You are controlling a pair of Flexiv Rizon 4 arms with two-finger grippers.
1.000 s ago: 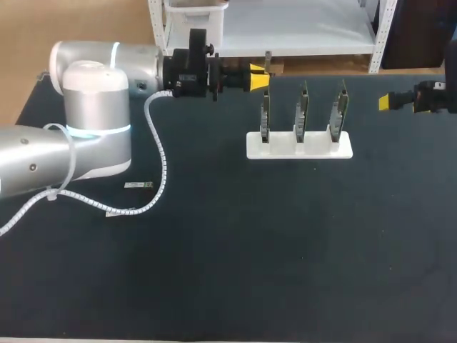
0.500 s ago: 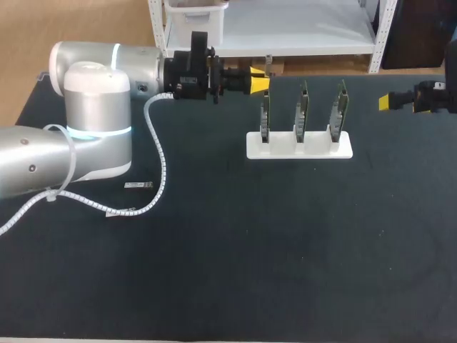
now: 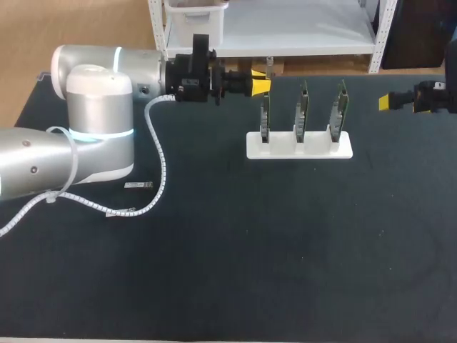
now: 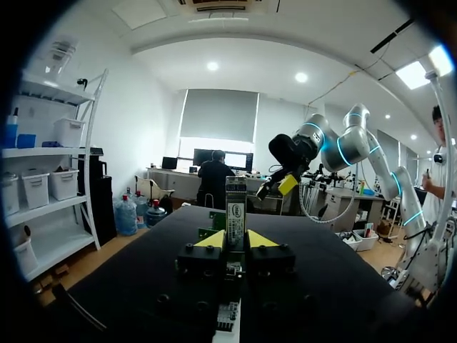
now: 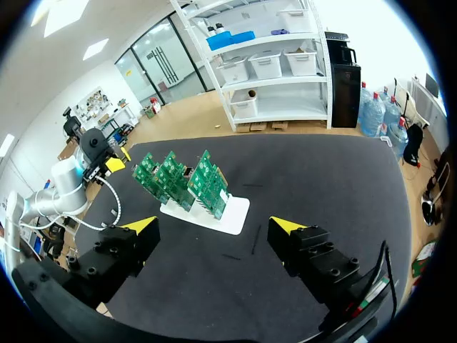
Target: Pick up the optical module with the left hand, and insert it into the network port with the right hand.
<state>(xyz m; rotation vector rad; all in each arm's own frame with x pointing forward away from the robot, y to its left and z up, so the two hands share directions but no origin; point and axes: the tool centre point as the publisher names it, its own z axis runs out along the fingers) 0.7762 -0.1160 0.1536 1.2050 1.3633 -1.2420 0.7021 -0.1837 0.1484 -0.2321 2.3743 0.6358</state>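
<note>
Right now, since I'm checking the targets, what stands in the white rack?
Three green circuit boards stand upright, side by side, in the white rack. Their lower edges are hidden in its slots, and details on them are too small to tell.

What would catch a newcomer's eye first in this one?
The white stand with three green boards upright, at the far middle of the table, stands out. Beside it the left hand grips a module upright; the right hand hangs open at the far right edge.
</note>
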